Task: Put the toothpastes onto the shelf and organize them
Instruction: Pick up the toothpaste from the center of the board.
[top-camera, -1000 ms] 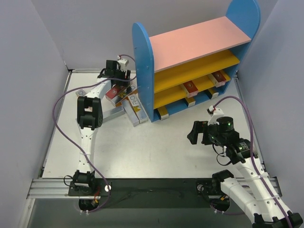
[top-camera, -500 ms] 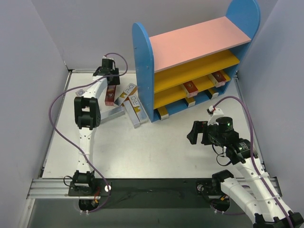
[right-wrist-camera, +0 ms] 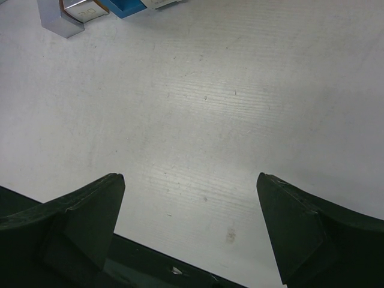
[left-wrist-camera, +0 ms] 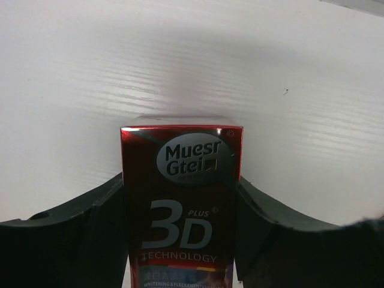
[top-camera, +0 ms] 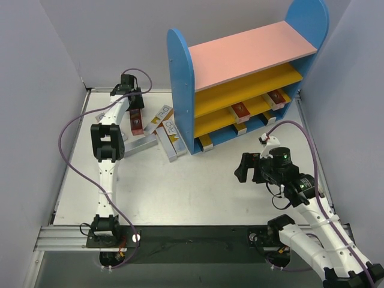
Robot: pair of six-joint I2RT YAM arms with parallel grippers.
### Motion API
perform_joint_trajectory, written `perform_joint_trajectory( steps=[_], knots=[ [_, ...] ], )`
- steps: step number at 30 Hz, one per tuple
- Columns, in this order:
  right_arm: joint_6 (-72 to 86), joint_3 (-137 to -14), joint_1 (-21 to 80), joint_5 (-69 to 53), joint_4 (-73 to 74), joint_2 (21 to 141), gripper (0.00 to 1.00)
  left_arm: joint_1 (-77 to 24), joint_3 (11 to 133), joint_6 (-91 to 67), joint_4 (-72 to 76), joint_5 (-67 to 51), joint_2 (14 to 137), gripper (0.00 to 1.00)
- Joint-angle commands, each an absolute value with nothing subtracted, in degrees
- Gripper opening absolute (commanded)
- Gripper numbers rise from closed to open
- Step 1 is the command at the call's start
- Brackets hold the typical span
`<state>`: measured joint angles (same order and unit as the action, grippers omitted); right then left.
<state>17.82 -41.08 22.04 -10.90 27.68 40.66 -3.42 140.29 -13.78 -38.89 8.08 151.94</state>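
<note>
My left gripper (top-camera: 134,112) is at the far left of the table, lowered over a red toothpaste box (top-camera: 137,123). In the left wrist view both fingers press flat against the sides of that red box (left-wrist-camera: 180,198), so the left gripper (left-wrist-camera: 180,179) is shut on it. Other silver and orange toothpastes (top-camera: 170,135) lie in a loose pile beside the shelf (top-camera: 180,78). Red boxes (top-camera: 241,110) lie on its yellow boards. My right gripper (top-camera: 243,168) hovers open in front of the shelf, with only bare table between its fingers (right-wrist-camera: 190,177).
The shelf stands at the back right with its blue side panel next to the pile. Grey walls close in the left, back and right sides. A silver box end (right-wrist-camera: 69,15) and the blue shelf base (right-wrist-camera: 126,7) show at the top of the right wrist view.
My left gripper has moved left, away from the shelf's side panel, lined up over the red box and closed its fingers on it. The right arm has barely shifted.
</note>
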Motion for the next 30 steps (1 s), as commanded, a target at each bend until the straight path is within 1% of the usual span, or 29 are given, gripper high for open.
perform_joint_trajectory(
  steps=[1,4,5,8,13,15,16,17,18,20,24,30],
  knots=[
    [17.8,-44.0,23.6,-8.8,27.9,41.8,1.00,-2.0,138.2,-16.6,-39.8,4.3,148.9,0.57],
    [17.4,-44.3,25.2,-8.4,27.1,42.6,1.00,-1.9,132.3,-18.4,-36.8,4.4,142.9,0.50],
    [17.5,-44.2,26.2,-8.3,26.6,42.8,1.00,-1.9,130.8,-20.4,-36.2,4.6,141.2,0.46],
    [17.9,-43.6,27.7,-8.5,23.7,43.1,1.00,-1.9,127.4,-25.2,-36.2,5.1,135.2,0.41],
    [19.9,-41.6,32.3,-8.8,15.4,43.8,1.00,-2.6,121.4,-33.0,-39.5,4.3,123.8,0.40],
    [21.5,-40.3,34.8,-8.2,11.0,44.1,1.00,-3.4,116.7,-37.4,-40.7,5.1,120.0,0.40],
    [22.2,-39.9,35.8,-8.0,9.2,44.4,1.00,-4.4,114.9,-38.6,-40.6,5.7,115.8,0.40],
    [22.8,-39.5,36.5,-7.4,5.8,44.6,1.00,-5.1,110.0,-42.2,-40.6,6.5,113.5,0.40],
    [23.8,-38.8,37.3,-7.3,4.1,44.9,1.00,-5.8,107.6,-43.7,-39.6,7.0,111.0,0.40],
    [24.6,-38.3,39.5,-6.8,-1.2,46.3,1.00,-8.8,99.2,-48.5,-37.9,7.9,103.7,0.40],
    [27.9,-37.2,42.5,-6.8,-10.3,49.0,1.00,-16.1,88.9,-56.1,-34.3,12.3,91.5,0.38],
    [31.8,-37.0,45.3,-6.0,-22.0,52.8,1.00,-26.1,80.5,-65.8,-33.7,17.3,82.1,0.37]
  ],
)
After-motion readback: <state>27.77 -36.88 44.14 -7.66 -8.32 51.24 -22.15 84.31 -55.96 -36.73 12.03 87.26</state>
